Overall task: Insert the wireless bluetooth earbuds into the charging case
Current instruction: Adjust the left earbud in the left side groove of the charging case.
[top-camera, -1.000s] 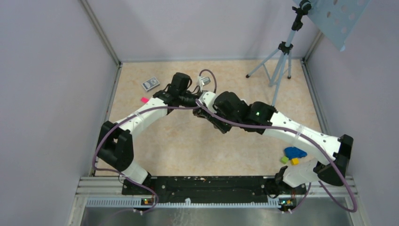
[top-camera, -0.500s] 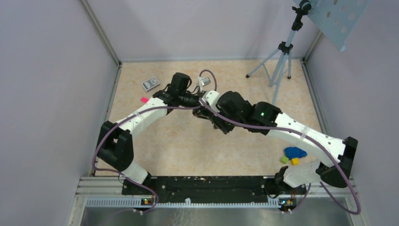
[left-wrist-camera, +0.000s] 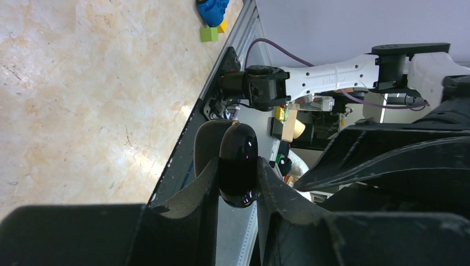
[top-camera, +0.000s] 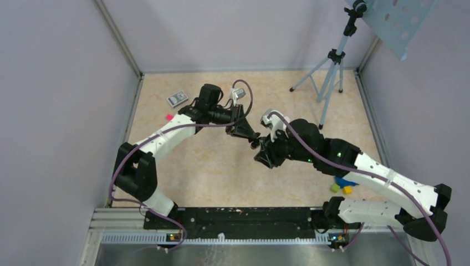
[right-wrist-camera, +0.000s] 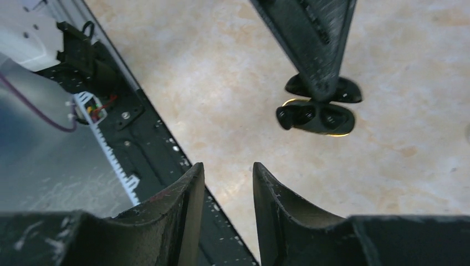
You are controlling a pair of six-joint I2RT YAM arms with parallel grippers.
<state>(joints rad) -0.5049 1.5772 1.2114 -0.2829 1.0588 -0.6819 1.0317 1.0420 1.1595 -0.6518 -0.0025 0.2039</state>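
The charging case [left-wrist-camera: 238, 163] is a glossy black pebble pinched between the fingers of my left gripper [left-wrist-camera: 235, 166], which is shut on it above the table. In the right wrist view the case [right-wrist-camera: 316, 117] hangs open under the left fingers [right-wrist-camera: 318, 50], showing two dark wells and a gold rim. From above, my left gripper [top-camera: 246, 133] and the case [top-camera: 255, 142] sit mid-table. My right gripper [right-wrist-camera: 227, 166] is open and empty, a short way back from the case; in the top view my right gripper [top-camera: 261, 156] is just right of the case. A dark earbud shows at the left end of the open case in the right wrist view.
A small grey box [top-camera: 177, 98] and a pink bit [top-camera: 169, 117] lie at the far left. A blue toy [top-camera: 347, 179] with green and yellow blocks sits at the right. A tripod [top-camera: 331, 69] stands at the back right. The black base rail [top-camera: 238, 217] runs along the near edge.
My right arm has drawn back from the left gripper toward the near right, and its jaws have opened a little. The left gripper keeps its hold on the case.
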